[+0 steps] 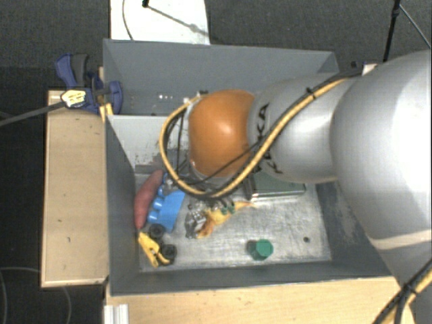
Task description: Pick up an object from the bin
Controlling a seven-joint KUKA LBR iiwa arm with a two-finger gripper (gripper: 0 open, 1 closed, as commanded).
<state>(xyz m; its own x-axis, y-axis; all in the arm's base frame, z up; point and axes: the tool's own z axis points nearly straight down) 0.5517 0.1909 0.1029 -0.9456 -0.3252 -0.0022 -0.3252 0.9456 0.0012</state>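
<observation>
My gripper is low in the left half of the bin, mostly hidden under the arm's orange cover. A small yellow-orange thing lies right against its right side; I cannot make out whether it is held. A blue plastic block lies just left of the gripper. Leaning on the left wall beside the block is a dark red oblong thing.
A yellow and black clip-like thing lies in the bin's front left corner. A green round cap rests near the front wall, right of the gripper. A flat grey piece shows under the arm, which covers the bin's back right.
</observation>
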